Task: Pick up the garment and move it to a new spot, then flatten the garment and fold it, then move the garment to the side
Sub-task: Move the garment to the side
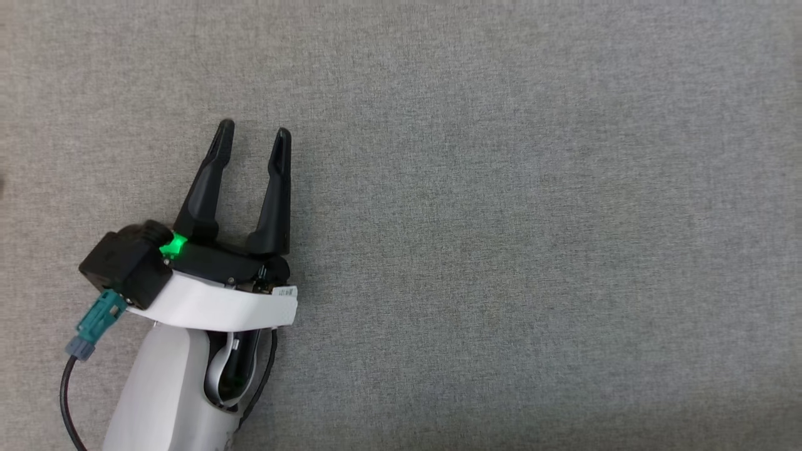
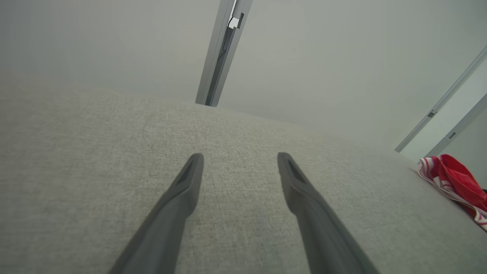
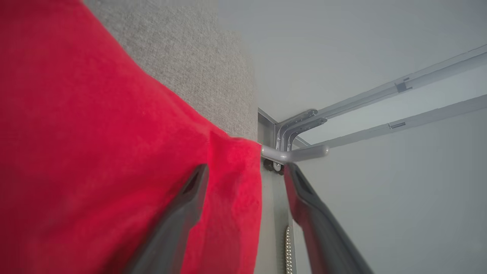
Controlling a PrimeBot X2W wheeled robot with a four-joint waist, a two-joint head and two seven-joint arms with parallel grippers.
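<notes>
Red garment [image 3: 95, 152] is lying at the desk [image 1: 501, 250] edge, rightward of the left claw [image 1: 254, 129]; right claw [image 3: 244, 168] is sitting nearer, just beside it. Both claws are standing open.

The grey fabric table [image 1: 501, 188] carries a red garment [image 2: 456, 182], partly striped, bunched at its edge beside a metal rail [image 3: 295, 154].
</notes>
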